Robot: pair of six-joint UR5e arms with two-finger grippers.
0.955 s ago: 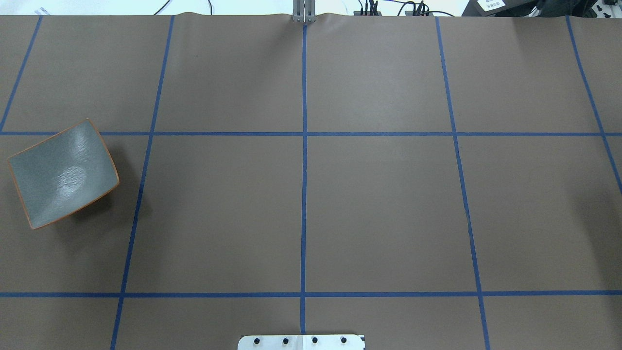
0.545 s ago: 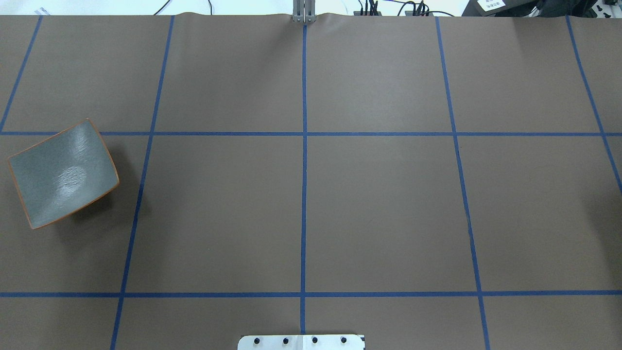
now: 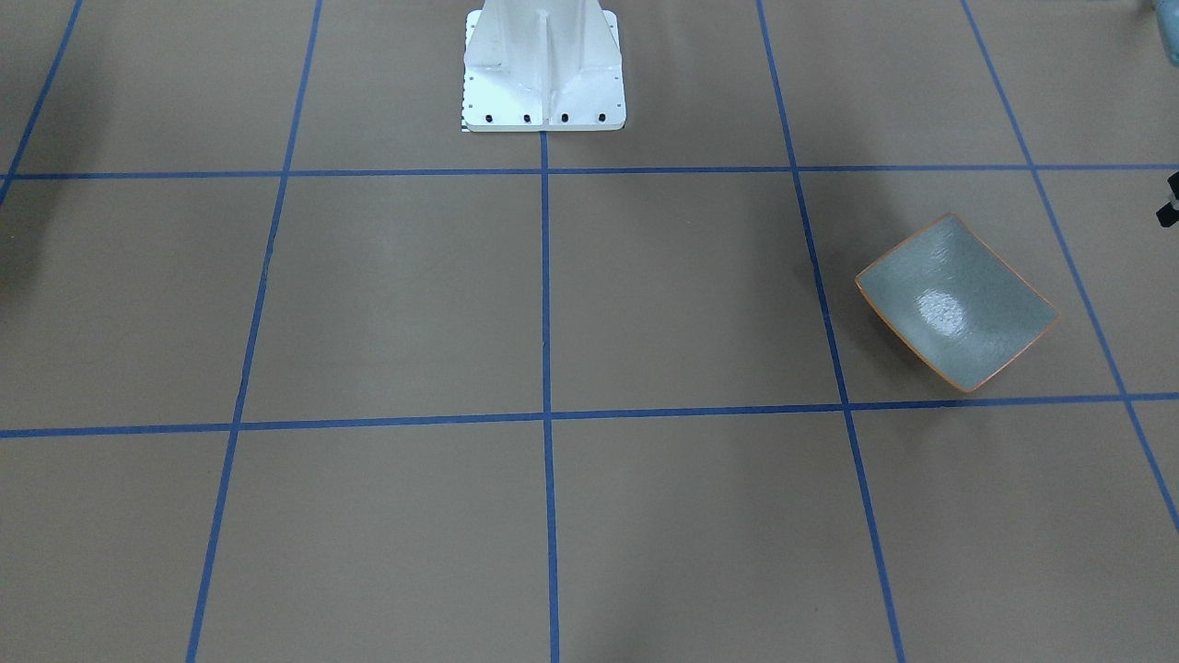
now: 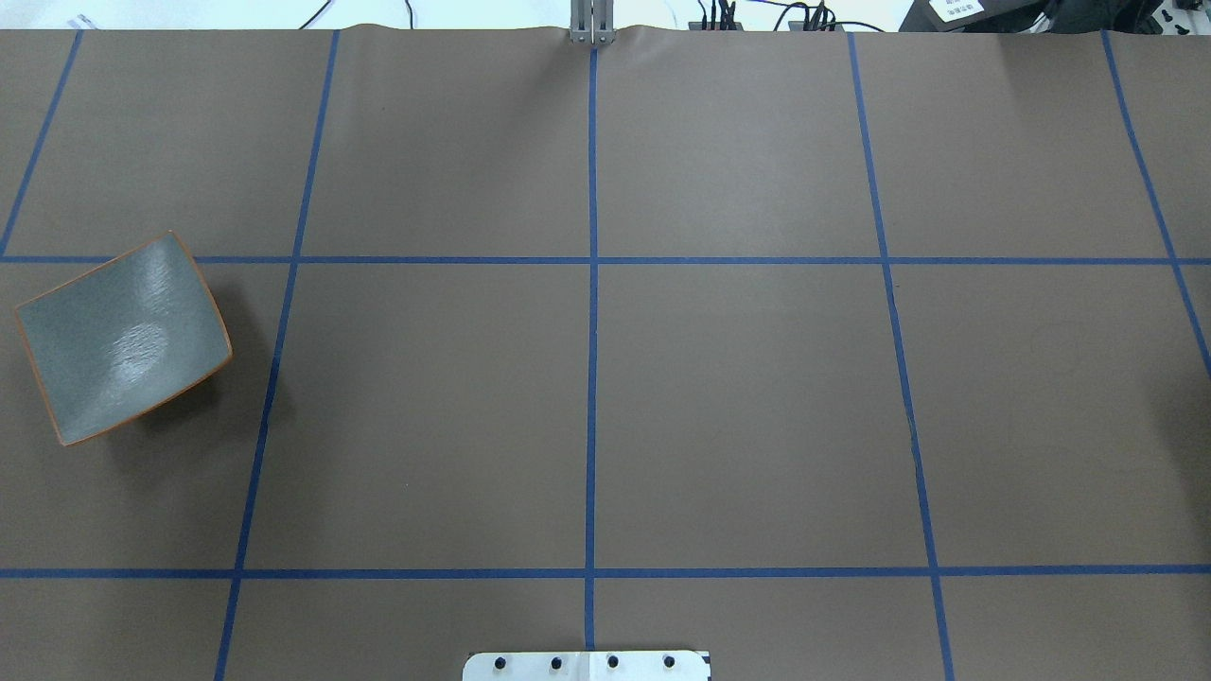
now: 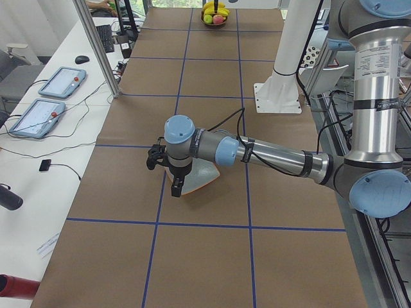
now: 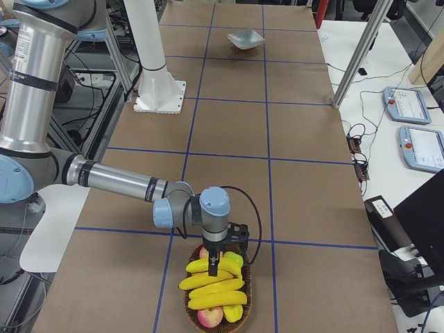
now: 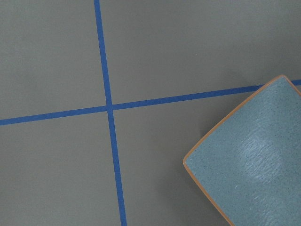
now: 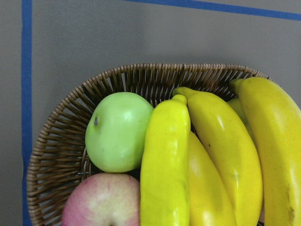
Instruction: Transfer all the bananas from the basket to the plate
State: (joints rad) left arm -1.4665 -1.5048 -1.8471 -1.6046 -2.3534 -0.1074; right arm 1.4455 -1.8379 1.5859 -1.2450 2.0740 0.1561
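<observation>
A wide table (image 4: 738, 397) is being covered by brown paper with blue tape lines crossing it. At the robot's left end, a shiny square grey-green dish with a thin orange rim, the plate (image 4: 123, 340), is lying with nothing on it. The left gripper (image 5: 175, 187) is hanging high over it. It cannot be told if its fingers are apart or together, as only the side view is really showing them.

In the middle, the white robot base (image 3: 543, 92) is standing at the table's edge. A long stretch of brown paper is lying between the plate and the fruit, so a long carry is being asked for, with plenty of open room along the way.

At the robot's right end, a round brown woven basket (image 8: 56, 155) is sitting close to the table's end. The shiny yellow curved bananas (image 8: 164, 165) are all piled in it, beside a green apple (image 8: 117, 132) and a pink-red apple (image 8: 101, 202). The right gripper (image 6: 213, 267) is being held right above the pile. Its fingers cannot be judged either.

The bananas are looking smooth and glossy, so they are probably light but slippery. The top banana is best gripped across its fat middle, where it is lying free. The basket rim and the apples are crowding the pile's sides, so a straight lift up is looking safest. The plate is probably breakable and its curved face may let fruit slide, so each banana should be laid down softly.
</observation>
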